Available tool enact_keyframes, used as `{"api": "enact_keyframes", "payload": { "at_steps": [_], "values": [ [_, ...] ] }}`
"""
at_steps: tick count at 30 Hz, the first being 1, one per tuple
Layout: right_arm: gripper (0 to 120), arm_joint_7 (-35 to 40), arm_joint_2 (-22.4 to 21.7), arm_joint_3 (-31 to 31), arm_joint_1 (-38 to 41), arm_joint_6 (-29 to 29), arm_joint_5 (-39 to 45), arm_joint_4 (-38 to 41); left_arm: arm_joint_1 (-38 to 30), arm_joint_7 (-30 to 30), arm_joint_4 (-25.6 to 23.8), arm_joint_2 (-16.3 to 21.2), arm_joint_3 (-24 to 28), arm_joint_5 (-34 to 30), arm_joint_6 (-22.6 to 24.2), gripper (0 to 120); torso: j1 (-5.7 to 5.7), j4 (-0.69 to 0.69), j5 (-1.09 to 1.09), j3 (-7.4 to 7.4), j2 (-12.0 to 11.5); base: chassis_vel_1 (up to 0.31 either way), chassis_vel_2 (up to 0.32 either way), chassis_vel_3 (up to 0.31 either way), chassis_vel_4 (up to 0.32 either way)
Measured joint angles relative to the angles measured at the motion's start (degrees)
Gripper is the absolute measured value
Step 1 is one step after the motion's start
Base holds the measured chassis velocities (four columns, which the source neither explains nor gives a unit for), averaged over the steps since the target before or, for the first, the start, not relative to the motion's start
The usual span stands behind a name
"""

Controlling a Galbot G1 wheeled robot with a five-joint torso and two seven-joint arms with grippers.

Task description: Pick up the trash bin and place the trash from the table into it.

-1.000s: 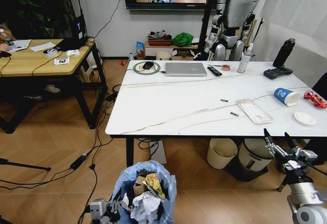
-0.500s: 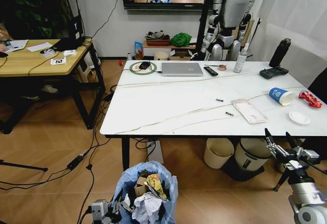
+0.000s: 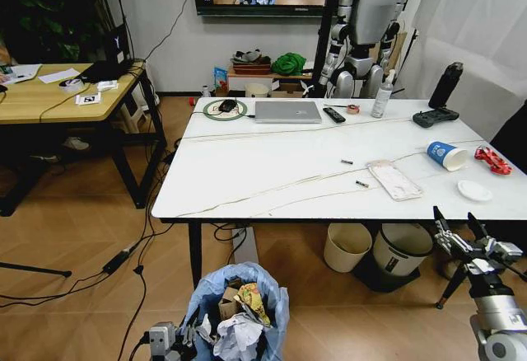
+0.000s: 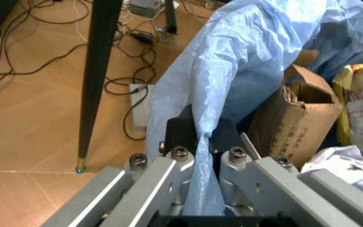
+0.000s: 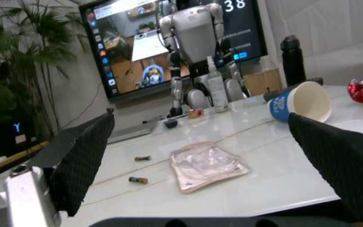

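The bin (image 3: 236, 311) is being held low on the floor, near the tabletop's (image 3: 272, 171) front left leg, its blue bag (image 4: 245, 61) being pinched at the rim by the clenched left hand (image 4: 202, 142). Cardboard (image 4: 298, 118), a yellow wrapper (image 3: 249, 297) and crumpled paper (image 3: 239, 332) are being carried inside. The right hand (image 3: 461, 233) is being kept released below the tabletop's front right edge. Beyond that edge, one clear tray (image 5: 208, 164), one blue cup (image 5: 300, 101), one red wrapper (image 3: 492, 159) and one white disc (image 3: 474, 189) are lying, well apart from the bin
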Motion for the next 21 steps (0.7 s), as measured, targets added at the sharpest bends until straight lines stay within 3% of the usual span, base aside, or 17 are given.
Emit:
{"api": "enact_keyframes", "payload": {
  "at_steps": [21],
  "values": [
    [100, -3.0, 0.0, 2.2, 1.3, 2.1, -0.7, -4.4, 1.6, 0.1, -0.8, -0.4, 1.2, 1.8, -0.1, 0, 0.00, 0.01, 0.02, 0.00, 0.0, -0.045, -0.040, 0.046, 0.053]
  ]
}}
